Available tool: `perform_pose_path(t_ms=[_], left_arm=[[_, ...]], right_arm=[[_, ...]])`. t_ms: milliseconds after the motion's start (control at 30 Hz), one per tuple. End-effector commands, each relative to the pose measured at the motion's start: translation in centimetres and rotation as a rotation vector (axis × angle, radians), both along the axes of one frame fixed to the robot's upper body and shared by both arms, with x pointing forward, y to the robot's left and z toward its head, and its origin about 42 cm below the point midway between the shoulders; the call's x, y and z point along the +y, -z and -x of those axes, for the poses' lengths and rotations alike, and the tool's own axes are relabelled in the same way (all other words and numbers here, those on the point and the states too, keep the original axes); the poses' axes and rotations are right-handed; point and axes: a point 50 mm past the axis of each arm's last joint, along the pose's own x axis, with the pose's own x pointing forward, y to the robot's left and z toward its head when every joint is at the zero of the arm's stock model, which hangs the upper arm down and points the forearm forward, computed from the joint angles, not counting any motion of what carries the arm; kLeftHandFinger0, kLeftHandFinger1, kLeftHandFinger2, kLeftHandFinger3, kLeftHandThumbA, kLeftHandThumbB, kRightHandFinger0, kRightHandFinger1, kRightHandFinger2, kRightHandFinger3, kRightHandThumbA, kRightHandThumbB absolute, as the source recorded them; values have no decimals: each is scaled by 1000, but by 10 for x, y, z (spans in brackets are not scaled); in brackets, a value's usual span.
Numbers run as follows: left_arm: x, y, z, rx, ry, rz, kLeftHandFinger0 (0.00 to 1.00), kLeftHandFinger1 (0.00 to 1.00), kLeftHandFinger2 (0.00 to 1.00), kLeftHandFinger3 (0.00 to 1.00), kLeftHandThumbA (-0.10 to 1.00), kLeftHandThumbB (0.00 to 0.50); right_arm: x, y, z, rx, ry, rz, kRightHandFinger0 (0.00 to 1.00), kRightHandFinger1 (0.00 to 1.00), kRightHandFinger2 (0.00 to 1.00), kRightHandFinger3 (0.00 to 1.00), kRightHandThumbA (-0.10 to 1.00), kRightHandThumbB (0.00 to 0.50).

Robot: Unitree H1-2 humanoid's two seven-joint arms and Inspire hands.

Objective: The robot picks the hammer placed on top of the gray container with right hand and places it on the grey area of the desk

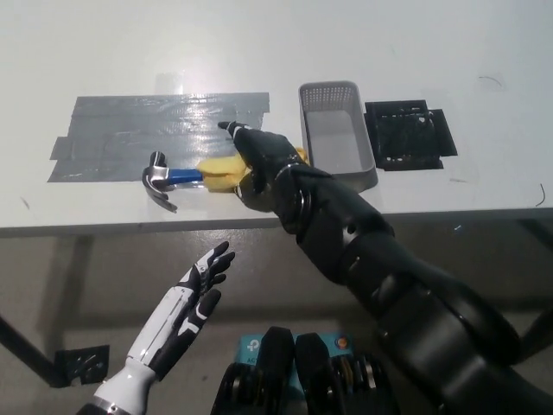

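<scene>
The fingers [235, 130] of the black right hand [263, 156] are extending flat and apart, pointing toward the far side of the desk [259, 43] and gripping nothing; the hand is lying over the yellow grip end of the hammer [186, 175], so contact between palm and handle cannot be confirmed. The hammer is lying on its side on the desk, steel head toward the left end, blue shaft and yellow grip running toward the right, at the near right corner of the grey tape area [147, 138], with the head sitting at that patch's near edge. The grey container [337, 134] is standing just beside the right hand, on its right, and is holding nothing visible. A black mat [409, 131] is lying immediately to the right of the container, toward the desk's right end. The right forearm is reaching in across the desk's near edge from the lower right. The white left hand [194, 290] is hanging below the near edge of the desk, fingers spread and holding nothing.
</scene>
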Motion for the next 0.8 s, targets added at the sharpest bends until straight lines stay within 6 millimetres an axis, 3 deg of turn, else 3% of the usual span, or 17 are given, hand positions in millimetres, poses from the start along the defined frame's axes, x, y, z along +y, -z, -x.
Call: perform_pose_path(t_ms=[0, 67, 100, 133, 200, 267, 300, 367, 400, 433, 467, 600, 633, 667, 700, 733, 767], left_arm=[[0, -13, -4, -54, 22, -14, 1000, 1000, 1000, 1000, 936, 134], [1, -14, -5, -44, 18, -11, 1000, 1000, 1000, 1000, 933, 162], [2, -14, -5, -42, 16, -9, 1000, 1000, 1000, 1000, 932, 167], [2, -15, -7, -46, 15, -9, 1000, 1000, 1000, 1000, 931, 169], [2, -17, -10, -49, 17, -6, 1000, 1000, 1000, 1000, 927, 171], [2, -17, -13, -57, 25, -8, 1000, 1000, 1000, 1000, 937, 165], [2, -17, -14, -59, 27, -5, 1000, 1000, 1000, 1000, 934, 156], [1, -19, -15, -67, 31, 0, 1000, 1000, 1000, 1000, 932, 149], [0, -19, -16, -65, 33, 2, 1000, 1000, 1000, 1000, 930, 147], [0, -20, -17, -69, 34, 2, 1000, 1000, 1000, 1000, 931, 147], [0, -21, -18, -75, 33, 2, 1000, 1000, 1000, 1000, 931, 146], [-2, -33, -35, -113, 36, 1, 1000, 1000, 1000, 1000, 949, 152], [-3, -36, -39, -120, 35, 3, 1000, 1000, 1000, 1000, 950, 154], [-3, -42, -44, -133, 27, -6, 1000, 1000, 1000, 1000, 976, 176], [-4, -47, -50, -146, 24, -7, 1000, 1000, 1000, 1000, 991, 175], [-4, -52, -55, -160, 18, -10, 1000, 1000, 1000, 1000, 1000, 175], [-4, -54, -57, -162, 16, -4, 1000, 1000, 1000, 1000, 1000, 175]], right_arm=[[15, -75, -15, -85, -80, -143, 1000, 1000, 1000, 1000, 954, 500], [20, -101, -18, -100, -107, -223, 1000, 1000, 1000, 1000, 963, 500], [22, -128, -21, -105, -128, -326, 1000, 1000, 1000, 1000, 964, 500], [22, -135, -22, -107, -134, -352, 1000, 1000, 1000, 1000, 961, 500], [22, -186, -24, -124, -191, -500, 1000, 1000, 1000, 1000, 931, 500], [20, -235, -24, -34, -222, -715, 1000, 1000, 1000, 1000, 801, 500], [18, -249, -23, 8, -235, -773, 1000, 1000, 1000, 1000, 756, 500], [12, -282, -21, 110, -290, -910, 1000, 1000, 1000, 1000, 747, 500], [7, -300, -18, 166, -328, -1042, 1000, 1000, 1000, 1000, 689, 500], [3, -311, -16, 159, -348, -1057, 1000, 1000, 1000, 1000, 714, 500], [-4, -328, -12, 177, -392, -1126, 1000, 1000, 1000, 1000, 687, 500], [-41, -383, 3, 92, -522, -1282, 1000, 1000, 1000, 1000, 796, 500], [-46, -391, 6, 65, -528, -1289, 1000, 1000, 1000, 1000, 805, 500], [-66, -410, 19, -39, -538, -1274, 1000, 1000, 1000, 1000, 899, 500], [-78, -422, 29, -109, -550, -1247, 1000, 1000, 1000, 1000, 927, 500], [-97, -435, 44, -228, -546, -1179, 1000, 1000, 1000, 1000, 998, 474], [-107, -440, 52, -273, -552, -1149, 1000, 1000, 1000, 1000, 997, 470]])
